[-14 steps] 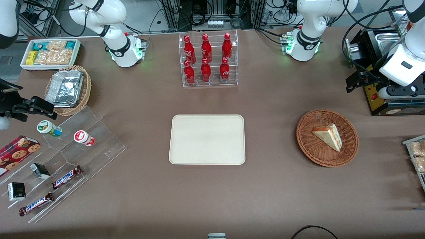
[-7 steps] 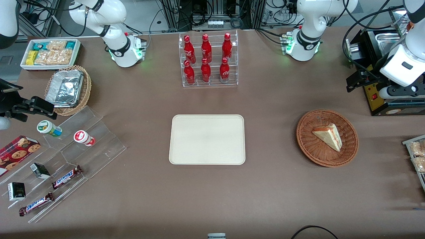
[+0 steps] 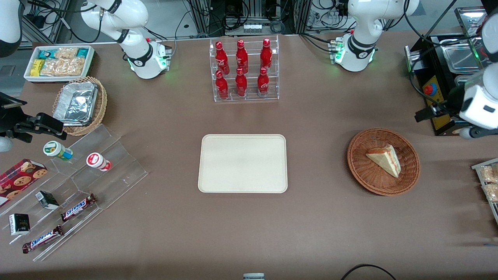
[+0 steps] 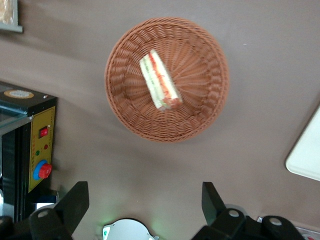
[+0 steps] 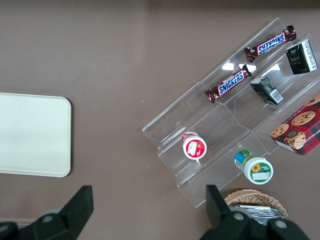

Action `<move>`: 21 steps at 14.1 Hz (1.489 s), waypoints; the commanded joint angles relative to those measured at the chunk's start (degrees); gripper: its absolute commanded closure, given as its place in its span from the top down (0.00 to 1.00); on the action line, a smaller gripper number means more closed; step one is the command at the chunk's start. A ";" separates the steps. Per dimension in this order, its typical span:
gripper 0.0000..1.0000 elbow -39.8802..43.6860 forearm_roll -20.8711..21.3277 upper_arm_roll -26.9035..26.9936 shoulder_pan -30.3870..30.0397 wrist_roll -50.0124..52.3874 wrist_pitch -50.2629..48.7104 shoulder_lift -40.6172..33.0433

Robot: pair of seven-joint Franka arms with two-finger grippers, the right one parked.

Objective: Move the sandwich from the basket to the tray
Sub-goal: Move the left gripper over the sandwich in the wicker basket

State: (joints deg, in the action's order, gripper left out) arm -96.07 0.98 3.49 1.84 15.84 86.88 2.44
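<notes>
Front view, scanned across. At the parked arm's end of the tabletop: white bin of snack packs, a lighter wicker basket w/ foil containers nearer the camera than the bin, then a clear stepped display w/ two small cups, a cookie box, two small dark boxes & two Snickers bars.

Mid-tabletop: clear rack of red bottles, six in two rows, farther from the camera than the tray. Tray was cream, flat, nothing on it; its corner also showed in the wrist view.

Toward the working arm's end: the basket, round, reddish-brown, well apart from the tray. The sandwich lay in the basket, roughly central, pale bread w/ red-orange edge; not touched by anything. Wrist view gave the same: sandwich on its side in the basket, green & red filling visible along one edge.

Black control box w/ yellow panel & red button sat farther from the camera than the basket, near the tabletop edge; seen too in the wrist view.

The pincer hung above the tabletop, up high, beside the basket on the control-box side, not over the sandwich. Its two fingers were spread wide apart, released, holding nothing. In the front view the arm's white wrist was at the frame edge over the control box; pincer itself hard to make out there.
</notes>
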 commanded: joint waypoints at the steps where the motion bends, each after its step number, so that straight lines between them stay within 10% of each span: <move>1: 1.00 -0.25 0.86 -0.32 -0.52 4.88 1.79 3.44; 21: 0.98 -26.01 -0.19 0.29 -0.79 32.49 47.86 15.04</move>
State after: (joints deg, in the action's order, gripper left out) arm -121.59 0.89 3.94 0.94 46.61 133.50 17.31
